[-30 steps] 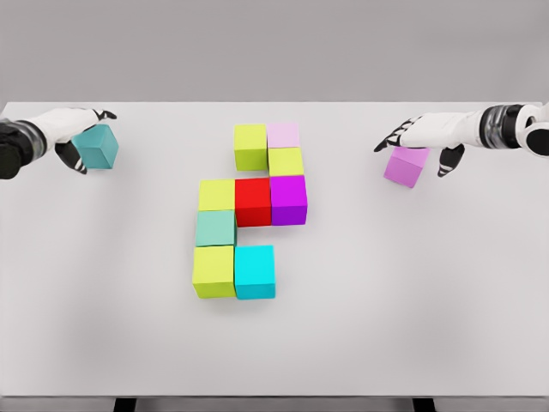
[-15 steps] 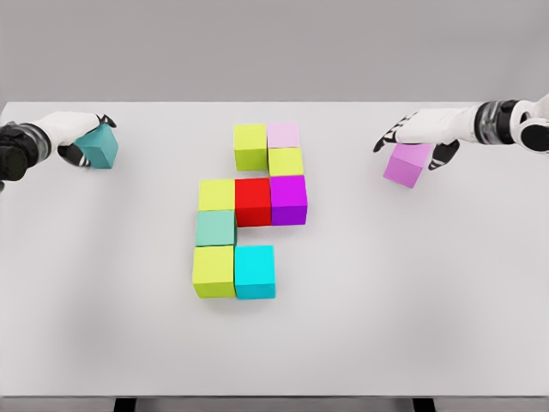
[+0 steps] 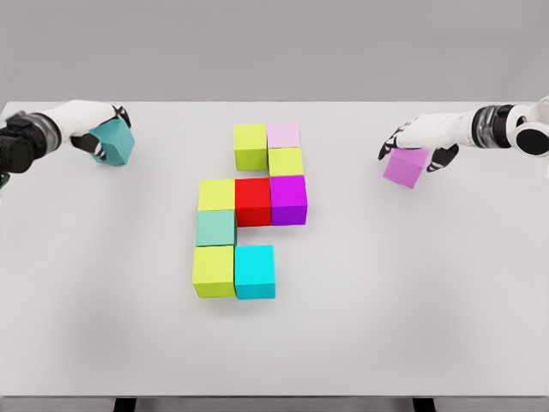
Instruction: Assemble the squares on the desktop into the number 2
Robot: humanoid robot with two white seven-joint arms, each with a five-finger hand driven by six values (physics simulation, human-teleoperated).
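Observation:
Several coloured cubes form a stepped figure mid-table: a yellow-green cube and pale pink cube on top, a yellow cube, then yellow, red and magenta in a row, a sea-green cube, and a lime cube beside a cyan cube at the bottom. My left hand is shut on a teal cube, tilted at the far left. My right hand curls over a violet cube at the far right.
The white table spans the view, with its back edge just behind both hands and its front edge along the bottom of the frame. Both arms reach in along the back of the table.
The left hand has carried the teal cube to the right and turned it. The right hand's fingers have closed down around the top of the violet cube, which stays in place.

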